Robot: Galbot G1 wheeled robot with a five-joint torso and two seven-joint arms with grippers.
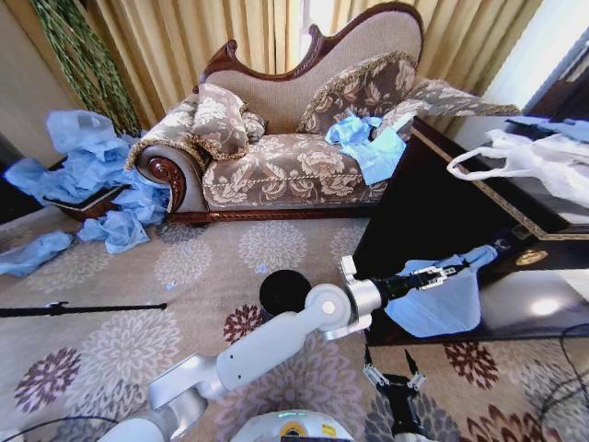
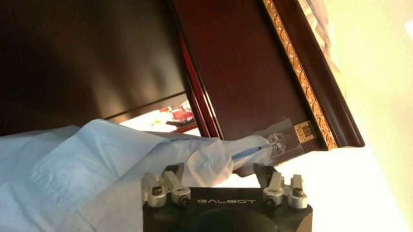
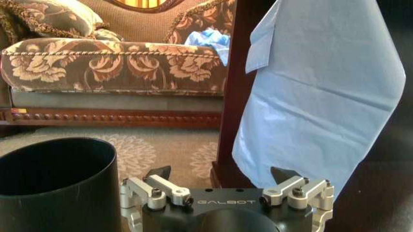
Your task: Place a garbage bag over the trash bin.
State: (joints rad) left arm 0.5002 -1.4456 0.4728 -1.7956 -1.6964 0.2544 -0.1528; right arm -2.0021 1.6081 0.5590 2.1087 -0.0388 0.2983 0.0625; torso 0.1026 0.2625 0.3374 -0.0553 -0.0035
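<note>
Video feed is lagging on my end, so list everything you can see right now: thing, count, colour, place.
garbage bag: one, light blue, hanging from the dark cabinet
trash bin: one, black, on the carpet under the left arm
other blue bags: several, light blue, heaped on the floor left of the sofa; one more on the sofa seat
white bag: one, loop handles, on the cabinet top
sofa: one, brown floral, behind the bin
cabinet: one, dark wood, gold trim, at right
left gripper: open at the garbage bag
right gripper: open, low beside the bin
</note>
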